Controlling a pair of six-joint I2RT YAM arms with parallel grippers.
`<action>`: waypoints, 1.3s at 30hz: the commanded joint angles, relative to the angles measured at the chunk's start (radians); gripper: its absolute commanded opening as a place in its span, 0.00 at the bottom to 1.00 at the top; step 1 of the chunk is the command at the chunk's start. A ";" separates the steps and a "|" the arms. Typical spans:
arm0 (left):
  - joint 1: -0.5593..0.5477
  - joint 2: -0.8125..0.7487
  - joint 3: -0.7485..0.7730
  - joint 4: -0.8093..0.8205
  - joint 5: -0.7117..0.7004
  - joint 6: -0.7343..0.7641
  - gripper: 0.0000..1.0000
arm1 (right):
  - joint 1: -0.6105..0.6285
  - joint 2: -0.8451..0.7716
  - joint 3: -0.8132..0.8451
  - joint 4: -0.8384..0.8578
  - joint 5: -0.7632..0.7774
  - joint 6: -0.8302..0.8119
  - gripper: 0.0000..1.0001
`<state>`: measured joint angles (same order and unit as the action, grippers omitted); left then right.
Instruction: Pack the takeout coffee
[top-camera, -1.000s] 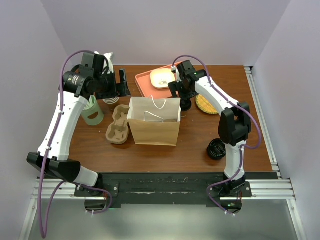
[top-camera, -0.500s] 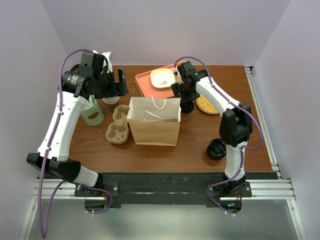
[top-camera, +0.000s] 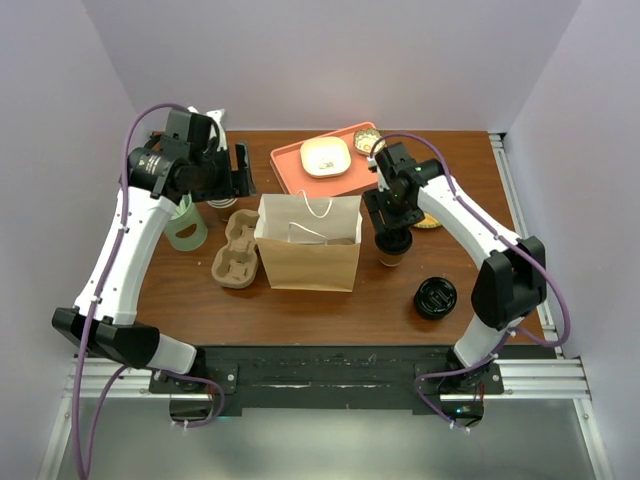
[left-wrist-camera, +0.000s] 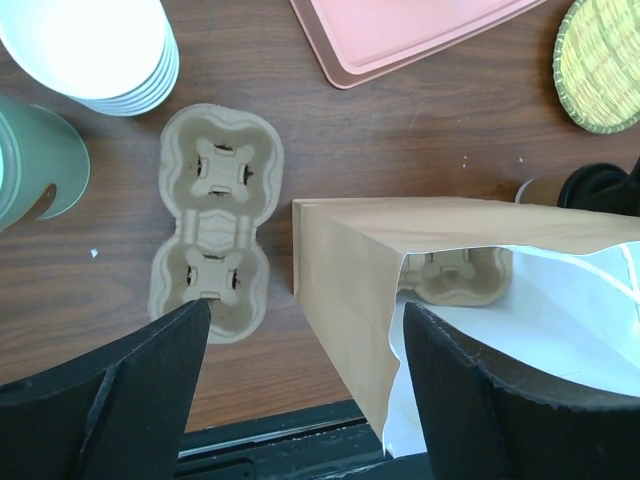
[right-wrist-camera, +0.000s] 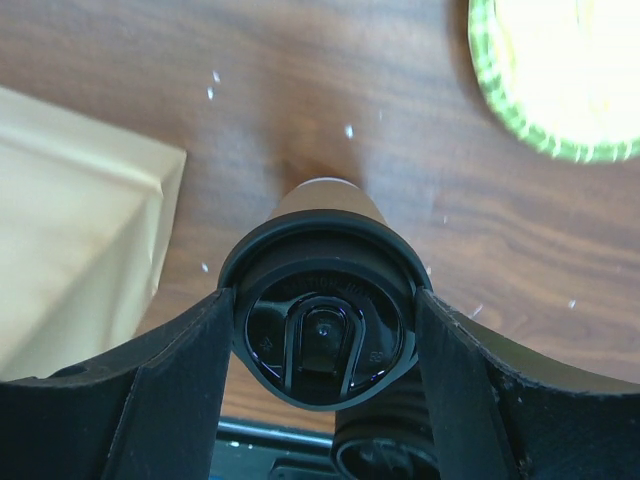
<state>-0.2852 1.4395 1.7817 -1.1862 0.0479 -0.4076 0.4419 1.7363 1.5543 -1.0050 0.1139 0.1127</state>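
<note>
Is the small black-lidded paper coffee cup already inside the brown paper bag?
No, the black-lidded cup is between the right fingers beside the bag, outside it.

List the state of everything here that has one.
Small brown paper cup with round black plastic lid: lidded, upright, gripped at the lid.
Right pincer: closed on that cup's lid.
Left pincer: open, empty.
Brown paper bag: upright, mouth open, pulp carrier inside.
Stack of cream paper cups: upright, lidless.
</note>
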 joint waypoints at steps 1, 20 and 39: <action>-0.037 -0.050 -0.005 0.066 0.020 0.001 0.81 | -0.003 -0.070 -0.071 0.034 0.006 0.033 0.66; -0.172 -0.044 -0.134 0.103 -0.069 -0.019 0.63 | -0.002 -0.173 0.190 -0.159 0.093 0.051 0.62; -0.253 -0.273 -0.368 0.535 -0.034 -0.022 0.00 | 0.096 -0.248 0.477 -0.339 0.135 0.077 0.62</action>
<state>-0.5026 1.3510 1.5482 -0.8928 0.0212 -0.3996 0.5194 1.5349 1.9968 -1.2839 0.2237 0.1761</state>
